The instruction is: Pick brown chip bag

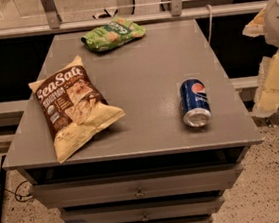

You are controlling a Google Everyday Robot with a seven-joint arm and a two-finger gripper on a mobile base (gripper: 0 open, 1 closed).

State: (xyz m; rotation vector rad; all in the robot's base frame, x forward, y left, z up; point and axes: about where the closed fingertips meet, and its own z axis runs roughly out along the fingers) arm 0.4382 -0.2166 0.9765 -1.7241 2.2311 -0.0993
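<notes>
The brown chip bag (73, 106) lies flat on the left side of the grey cabinet top (144, 67). It has a dark brown panel with white "Sea Salt" lettering, pale yellow edges and chip pictures. My gripper (273, 84) hangs at the right edge of the view, off the cabinet's right side and well away from the bag, with nothing seen in it.
A smaller green snack bag (113, 34) lies at the back edge of the top. A blue Pepsi can (195, 102) lies on its side at the right front. Drawers (138, 186) sit below the top. A railing (119, 20) runs behind the cabinet.
</notes>
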